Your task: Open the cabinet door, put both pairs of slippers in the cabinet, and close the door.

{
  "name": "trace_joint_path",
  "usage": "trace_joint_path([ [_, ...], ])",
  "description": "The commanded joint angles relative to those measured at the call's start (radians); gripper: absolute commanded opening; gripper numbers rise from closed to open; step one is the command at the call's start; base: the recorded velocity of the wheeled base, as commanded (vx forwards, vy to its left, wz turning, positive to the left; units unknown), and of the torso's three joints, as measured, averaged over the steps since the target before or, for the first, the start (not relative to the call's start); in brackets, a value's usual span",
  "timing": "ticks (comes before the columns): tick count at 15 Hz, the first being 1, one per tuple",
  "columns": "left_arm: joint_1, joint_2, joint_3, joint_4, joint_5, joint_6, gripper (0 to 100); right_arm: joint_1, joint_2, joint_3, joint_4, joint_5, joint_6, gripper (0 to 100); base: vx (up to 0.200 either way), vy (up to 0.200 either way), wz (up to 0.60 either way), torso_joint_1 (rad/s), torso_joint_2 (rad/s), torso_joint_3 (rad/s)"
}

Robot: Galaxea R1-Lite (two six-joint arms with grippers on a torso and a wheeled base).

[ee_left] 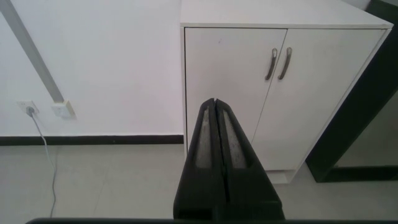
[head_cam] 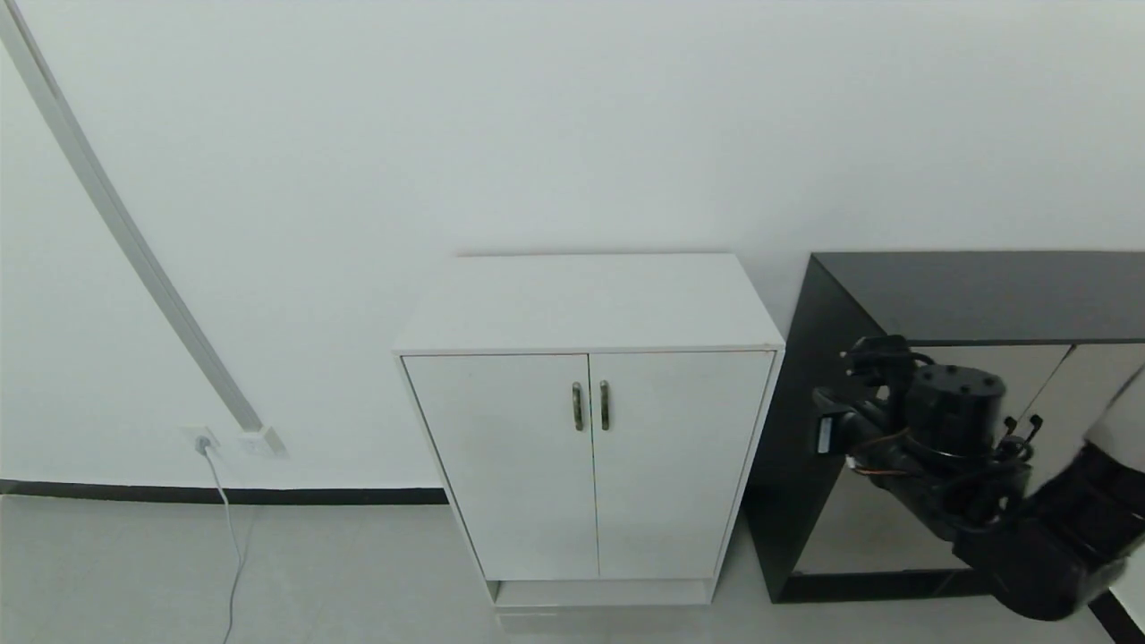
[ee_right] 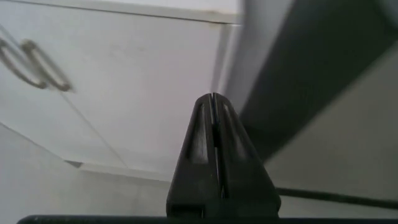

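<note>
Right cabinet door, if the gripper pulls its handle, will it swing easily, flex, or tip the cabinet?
The right door looks like a flat, rigid panel, so it probably swings without flexing. Its handle is a slim, smooth bar, so a grip may slip. The cabinet sits flat on the floor, so tipping seems unlikely.
</note>
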Motion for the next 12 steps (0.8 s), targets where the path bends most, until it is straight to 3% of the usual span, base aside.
trace_joint_path([
  [1,0.001,0.001,0.000,0.000,0.001,-0.001,0,-0.114,-0.239,0.193,-0.027,0.016,-0.023,0,0.000,0.000,0.00,0.000,0.00,0.000],
  [4,0.001,0.001,0.000,0.000,0.001,0.001,0,-0.227,-0.466,0.388,-0.013,0.082,-0.064,0,0.000,0.000,0.00,0.000,0.00,0.000],
  [7,0.001,0.001,0.000,0.000,0.001,-0.001,0,-0.282,-0.652,0.492,0.042,0.120,-0.090,0,0.000,0.000,0.00,0.000,0.00,0.000],
  [12,0.001,0.001,0.000,0.000,0.001,-0.001,0,-0.279,-1.022,0.526,0.463,0.169,-0.090,0,0.000,0.000,0.00,0.000,0.00,0.000],
])
